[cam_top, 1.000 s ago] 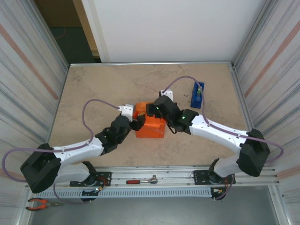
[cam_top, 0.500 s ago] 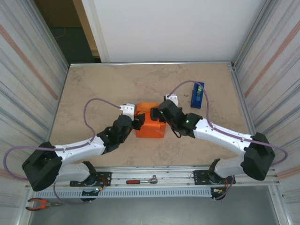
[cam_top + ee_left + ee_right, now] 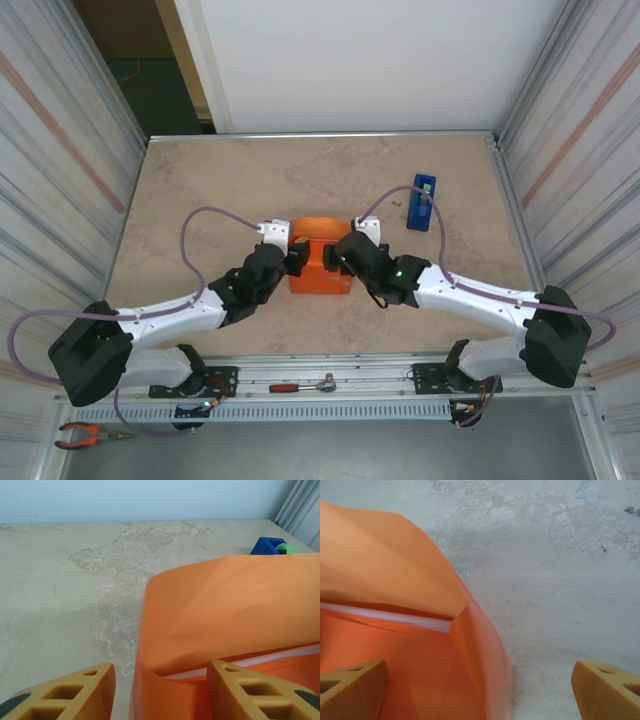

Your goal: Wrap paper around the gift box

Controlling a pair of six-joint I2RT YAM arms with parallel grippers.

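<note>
The orange paper [image 3: 322,270] sits folded up into a small parcel at the middle of the table. The gift box is hidden inside it. A thin white strip [image 3: 260,660] peeks out between two folded layers. My left gripper [image 3: 297,259] is open at the parcel's left end. In the left wrist view the left gripper [image 3: 160,695] has the paper's left corner [image 3: 165,690] between its fingers. My right gripper [image 3: 336,254] is open at the parcel's right end. There the right gripper [image 3: 480,692] straddles the paper's right edge [image 3: 490,645], one finger over the paper and one over bare table.
A blue tape dispenser [image 3: 423,203] stands at the back right, and the tape dispenser [image 3: 270,545] is in sight beyond the parcel. A red-handled wrench [image 3: 300,385] and pliers [image 3: 85,433] lie off the table's near edge. Metal walls close in both sides.
The right arm has swung down and toward the near side, bringing its gripper lower against the parcel's right end. The left gripper has crept slightly forward. The parcel looks about as wide as before.
</note>
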